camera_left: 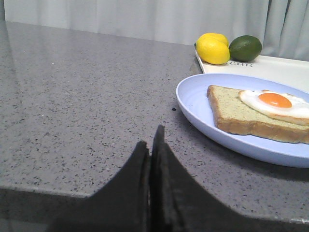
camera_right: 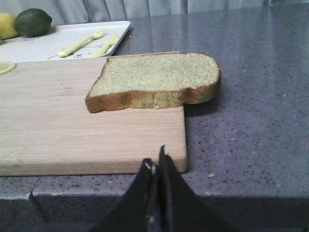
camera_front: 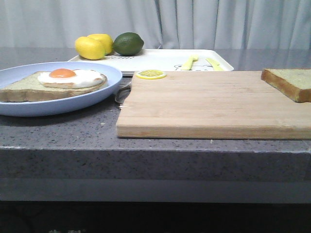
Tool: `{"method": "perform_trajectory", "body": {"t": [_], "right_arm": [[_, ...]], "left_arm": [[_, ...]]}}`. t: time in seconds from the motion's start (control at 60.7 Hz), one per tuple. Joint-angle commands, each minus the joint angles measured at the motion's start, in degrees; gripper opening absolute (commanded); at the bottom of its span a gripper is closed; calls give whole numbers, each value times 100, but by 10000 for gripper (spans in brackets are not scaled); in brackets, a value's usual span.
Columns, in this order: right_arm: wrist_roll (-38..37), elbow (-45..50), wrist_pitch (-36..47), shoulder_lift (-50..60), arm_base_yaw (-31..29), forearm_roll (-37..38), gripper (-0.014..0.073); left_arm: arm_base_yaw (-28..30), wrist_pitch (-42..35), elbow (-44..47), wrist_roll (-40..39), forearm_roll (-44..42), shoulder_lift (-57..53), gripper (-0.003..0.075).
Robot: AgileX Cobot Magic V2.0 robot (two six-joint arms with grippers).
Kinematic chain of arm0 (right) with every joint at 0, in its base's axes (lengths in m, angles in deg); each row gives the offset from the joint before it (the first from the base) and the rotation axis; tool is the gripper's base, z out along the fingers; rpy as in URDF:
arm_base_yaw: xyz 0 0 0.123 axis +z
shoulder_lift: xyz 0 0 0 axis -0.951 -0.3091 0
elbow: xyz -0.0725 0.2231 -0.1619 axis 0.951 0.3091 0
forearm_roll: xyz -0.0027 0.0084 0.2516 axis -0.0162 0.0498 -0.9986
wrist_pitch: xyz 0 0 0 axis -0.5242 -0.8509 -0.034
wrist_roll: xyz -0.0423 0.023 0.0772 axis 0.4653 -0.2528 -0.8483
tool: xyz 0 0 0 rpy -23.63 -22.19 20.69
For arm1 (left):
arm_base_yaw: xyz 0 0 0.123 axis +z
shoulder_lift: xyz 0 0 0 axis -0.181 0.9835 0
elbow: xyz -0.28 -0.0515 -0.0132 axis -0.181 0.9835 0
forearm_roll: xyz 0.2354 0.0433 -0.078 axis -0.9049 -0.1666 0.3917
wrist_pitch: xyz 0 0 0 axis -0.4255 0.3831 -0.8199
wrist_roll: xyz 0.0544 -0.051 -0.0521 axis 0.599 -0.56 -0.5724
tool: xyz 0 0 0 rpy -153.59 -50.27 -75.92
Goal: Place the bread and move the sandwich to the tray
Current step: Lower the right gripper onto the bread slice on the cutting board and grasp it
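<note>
A: Start at the left. What sits there?

B: The sandwich (camera_front: pixel 51 83), a brown-crusted slice with a fried egg on top, lies on the pale blue plate (camera_front: pixel 104 90) on the grey counter (camera_front: pixel 155 155). In the left wrist view the left gripper (camera_left: pixel 150 145) hangs low over bare counter beside that plate, its two dark fingers pressed together with nothing between them.

A: And behind the plate?

B: The tray (camera_front: pixel 165 59), white with a low rim, lies further back. Two lemons (camera_front: pixel 93 46) and a lime (camera_front: pixel 128 43) sit at its left end, and a yellow fork (camera_front: pixel 188 62) and knife (camera_front: pixel 213 63) lie on its right part.

A: The middle?

B: A wooden cutting board (camera_front: pixel 204 104) lies flat, just right of the plate and in front of the tray. A lemon slice (camera_front: pixel 150 74) rests at its far left corner.

A: And the right side?

B: The bread (camera_front: pixel 289 82), plain and pale with a brown crust, lies flat on the board's far right corner, part of it overhanging the board's right edge. The right gripper (camera_right: pixel 157 162) is near the board's front right corner, clear of the bread, its fingers closed tight and holding nothing.
</note>
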Motion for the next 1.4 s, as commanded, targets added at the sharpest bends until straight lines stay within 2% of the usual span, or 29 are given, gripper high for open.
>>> {"method": "perform_trajectory", "body": {"t": [0.0, 0.264, 0.445, 0.577, 0.692, 0.791, 0.906, 1.088, 1.252, 1.384], "right_arm": [[49, -25, 415, 77, -30, -14, -60], [49, -25, 420, 78, -30, -28, -60], [49, -25, 526, 78, -24, -337, -60], [49, -31, 765, 78, -24, -434, -60], [49, -304, 749, 78, -24, -439, -60], [49, -630, 658, 72, -24, -439, -60], [49, -1411, 78, -17, -24, -439, -60], [49, -2743, -859, -950, -24, -439, -60], [49, -3468, -911, -2125, -24, -439, -60], [49, -3598, -760, -2490, -24, -439, -51]], "left_arm": [[6, -522, -2, -40, -7, -116, -20], [6, -611, -2, -40, -7, -116, -20], [6, -636, -2, -40, -7, -116, -20], [6, -960, -2, -40, -7, -116, -20], [6, -1647, -29, -40, -7, -116, -20], [6, -1686, -241, -40, -7, -116, -20], [6, -1382, -909, -40, -7, -57, -20], [6, -139, -2408, -30, -234, 953, -20], [6, 61, -3096, -30, -267, 2417, -20], [6, 8, -3199, -30, -267, 2896, -20]]}}
